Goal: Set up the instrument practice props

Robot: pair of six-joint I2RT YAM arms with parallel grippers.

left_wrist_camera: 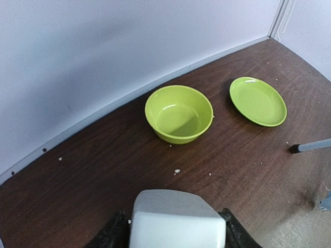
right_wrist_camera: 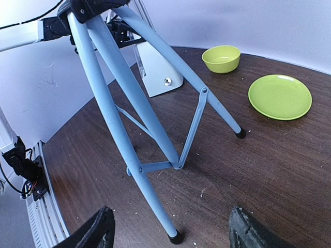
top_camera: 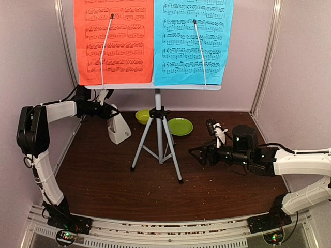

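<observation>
The light blue tripod (top_camera: 158,134) stands mid-table and carries the pale grey desk (top_camera: 155,87), of which only the bottom ledge shows. The red sheet (top_camera: 114,41) and the blue sheet (top_camera: 194,41) rest on the desk, each held by a thin wire arm. The whitish metronome (top_camera: 120,130) stands on the table left of the tripod. My left gripper (top_camera: 109,112) is shut on the metronome's top (left_wrist_camera: 176,222). My right gripper (top_camera: 199,153) is open and empty, well above the table beside the tripod's right front leg (right_wrist_camera: 150,196), which stands just ahead between my fingers (right_wrist_camera: 95,232).
A lime-green bowl (top_camera: 142,116) and a lime-green plate (top_camera: 180,126) sit behind the tripod near the back wall. They also show in the left wrist view, the bowl (left_wrist_camera: 178,113) and the plate (left_wrist_camera: 257,101). Walls close in the table at the left, back and right.
</observation>
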